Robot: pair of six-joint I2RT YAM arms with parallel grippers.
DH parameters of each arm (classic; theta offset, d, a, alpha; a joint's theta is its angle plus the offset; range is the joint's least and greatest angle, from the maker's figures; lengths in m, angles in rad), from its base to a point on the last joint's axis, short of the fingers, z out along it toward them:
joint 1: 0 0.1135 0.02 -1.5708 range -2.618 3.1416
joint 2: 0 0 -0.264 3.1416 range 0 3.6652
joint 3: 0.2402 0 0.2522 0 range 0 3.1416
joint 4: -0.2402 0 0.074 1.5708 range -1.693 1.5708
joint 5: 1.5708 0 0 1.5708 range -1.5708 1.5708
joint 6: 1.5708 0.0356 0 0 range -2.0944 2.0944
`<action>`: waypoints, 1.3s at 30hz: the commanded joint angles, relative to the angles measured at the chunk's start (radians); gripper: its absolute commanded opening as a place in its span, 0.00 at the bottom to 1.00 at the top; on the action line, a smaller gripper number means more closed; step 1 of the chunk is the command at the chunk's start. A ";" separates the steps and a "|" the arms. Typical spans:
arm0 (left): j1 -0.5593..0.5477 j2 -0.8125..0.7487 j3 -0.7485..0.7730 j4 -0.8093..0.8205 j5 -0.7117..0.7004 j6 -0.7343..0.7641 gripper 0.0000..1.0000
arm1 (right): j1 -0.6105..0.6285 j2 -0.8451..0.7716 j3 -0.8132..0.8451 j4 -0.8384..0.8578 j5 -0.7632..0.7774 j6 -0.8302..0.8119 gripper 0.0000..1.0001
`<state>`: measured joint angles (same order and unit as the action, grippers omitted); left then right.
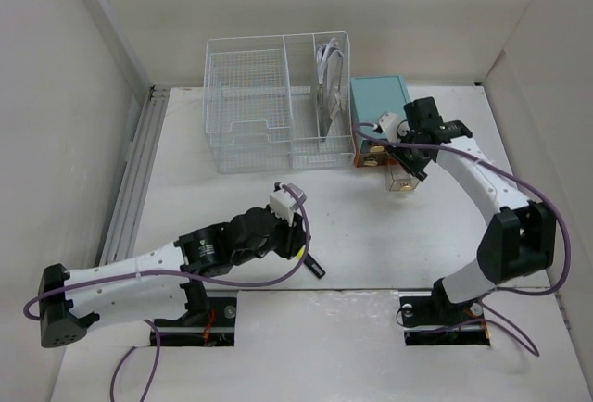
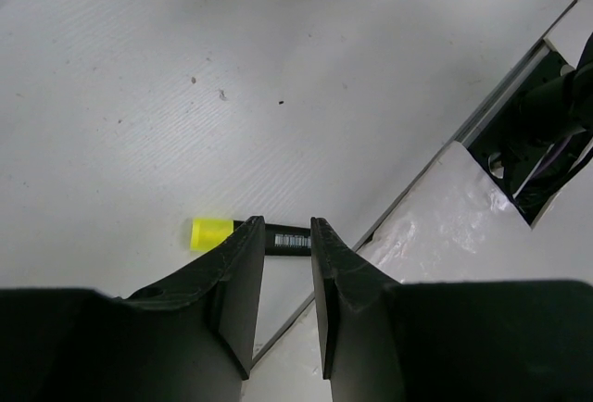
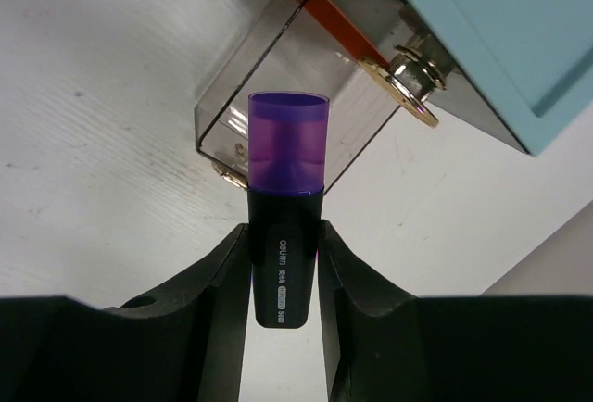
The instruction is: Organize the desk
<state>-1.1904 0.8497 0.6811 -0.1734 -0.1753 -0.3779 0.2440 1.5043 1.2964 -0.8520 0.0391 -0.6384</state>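
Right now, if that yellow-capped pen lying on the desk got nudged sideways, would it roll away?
Likely a little. The yellow-capped highlighter lies on its side on the smooth desk, so a nudge might roll or skid it. Its short plastic body looks stiff and light, unlikely to bend.

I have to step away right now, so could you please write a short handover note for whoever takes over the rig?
Left gripper: open with a narrow gap, poised over the yellow highlighter lying on the desk; not gripping it.
Right gripper: shut on the purple highlighter, cap aimed at the clear drawer pulled out of the teal box.
Done: purple highlighter is in hand.
Left: likely release it into the drawer, then pick up and stow the yellow one.
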 commanded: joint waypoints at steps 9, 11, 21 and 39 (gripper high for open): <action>-0.005 -0.047 -0.020 0.035 0.007 0.004 0.24 | -0.034 0.165 0.104 0.030 -0.025 -0.035 0.05; -0.005 -0.047 -0.020 0.035 0.007 -0.006 0.24 | -0.034 0.187 0.125 0.030 -0.025 -0.035 0.06; -0.005 -0.057 -0.020 0.035 0.007 -0.006 0.24 | -0.043 0.261 0.176 0.030 -0.016 -0.035 0.21; -0.005 -0.057 -0.020 0.035 0.016 -0.006 0.24 | 0.109 0.002 0.041 -0.055 -0.344 -0.139 0.25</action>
<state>-1.1904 0.8135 0.6666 -0.1684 -0.1688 -0.3794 0.2672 1.5612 1.3899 -0.8597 -0.1108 -0.7151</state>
